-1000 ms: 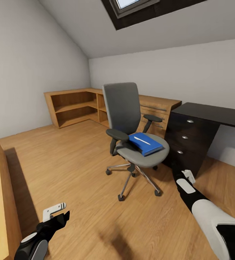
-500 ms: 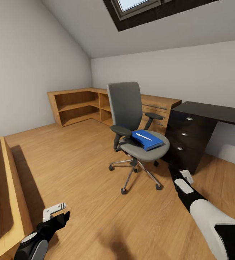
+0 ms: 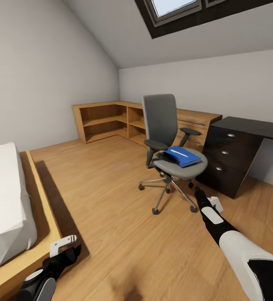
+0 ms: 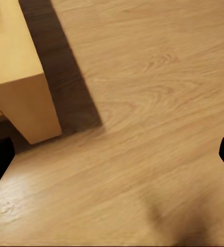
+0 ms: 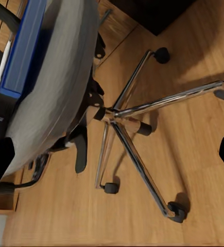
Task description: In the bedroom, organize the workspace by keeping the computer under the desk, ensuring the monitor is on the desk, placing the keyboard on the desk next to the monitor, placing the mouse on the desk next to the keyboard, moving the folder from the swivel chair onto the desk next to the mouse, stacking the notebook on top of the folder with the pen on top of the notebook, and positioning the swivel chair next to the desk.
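The swivel chair (image 3: 163,125) stands on the wood floor beside the black desk (image 3: 253,125), its grey seat (image 5: 60,87) over a chrome star base (image 5: 123,116). The blue folder (image 3: 183,156) lies flat on the seat with the white pen (image 3: 179,151) on top of it. My right gripper (image 3: 209,201) hangs open low in front of the chair base, a short way from the castors. Down near the bed frame, my left gripper (image 3: 64,247) is open over bare floor. The computer, monitor, keyboard, mouse and notebook are out of view.
A bed (image 3: 4,200) with a white mattress and wooden frame (image 4: 19,77) runs along the left. Low wooden open shelving (image 3: 105,119) and a wooden chest (image 3: 197,121) line the far walls. The desk's drawer unit (image 3: 226,165) stands right of the chair. A skylight (image 3: 174,8) is overhead.
The whole view has shifted: the chair and desk now look farther off and more to the right, and the bed's white mattress has come into view at left. Both arms keep their pose.
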Tool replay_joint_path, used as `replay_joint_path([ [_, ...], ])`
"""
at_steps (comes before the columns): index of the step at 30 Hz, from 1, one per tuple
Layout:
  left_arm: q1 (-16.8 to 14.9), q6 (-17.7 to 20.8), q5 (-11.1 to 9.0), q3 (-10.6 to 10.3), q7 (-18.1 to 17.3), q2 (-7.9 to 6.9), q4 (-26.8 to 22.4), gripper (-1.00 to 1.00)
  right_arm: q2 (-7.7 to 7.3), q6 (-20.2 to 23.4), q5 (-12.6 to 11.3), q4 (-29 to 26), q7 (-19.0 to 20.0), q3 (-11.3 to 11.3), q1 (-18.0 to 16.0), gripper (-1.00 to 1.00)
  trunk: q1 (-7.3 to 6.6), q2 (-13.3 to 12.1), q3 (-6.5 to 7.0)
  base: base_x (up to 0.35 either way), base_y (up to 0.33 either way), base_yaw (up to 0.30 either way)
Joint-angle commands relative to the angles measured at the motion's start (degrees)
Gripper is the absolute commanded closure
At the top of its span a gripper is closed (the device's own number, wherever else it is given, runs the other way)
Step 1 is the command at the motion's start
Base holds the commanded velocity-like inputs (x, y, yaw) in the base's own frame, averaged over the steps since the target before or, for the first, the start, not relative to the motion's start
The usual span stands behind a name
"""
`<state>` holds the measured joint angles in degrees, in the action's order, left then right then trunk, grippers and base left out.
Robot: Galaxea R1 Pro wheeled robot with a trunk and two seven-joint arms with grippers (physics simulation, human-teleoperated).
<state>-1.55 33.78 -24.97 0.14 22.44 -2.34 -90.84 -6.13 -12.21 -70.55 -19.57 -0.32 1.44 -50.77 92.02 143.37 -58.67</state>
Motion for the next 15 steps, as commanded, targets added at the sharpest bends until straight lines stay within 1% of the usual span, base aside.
replay_joint_path([
  [1, -0.03, 0.15, -0.61, -0.05, 0.5, -0.03, -0.06, -1.0, -0.02, -0.17, -0.42, -0.03, -0.03, 0.18, -0.03, -1.0, -0.04, 0.03, -0.05, -0.203, 0.091, 0.026],
  [5, -0.03, 0.15, -0.61, -0.05, 0.5, -0.03, -0.05, -1.0, -0.02, -0.12, -0.39, -0.03, -0.07, 0.21, -0.01, -1.0, -0.04, 0.03, -0.05, -0.11, 0.049, 0.014],
  [15, -0.03, 0.15, -0.61, -0.05, 0.5, 0.05, -0.04, -1.0, -0.02, 0.05, -0.45, -0.03, -0.2, 0.3, -0.03, -1.0, -0.04, 0.03, -0.05, -0.016, 0.007, 0.002],
])
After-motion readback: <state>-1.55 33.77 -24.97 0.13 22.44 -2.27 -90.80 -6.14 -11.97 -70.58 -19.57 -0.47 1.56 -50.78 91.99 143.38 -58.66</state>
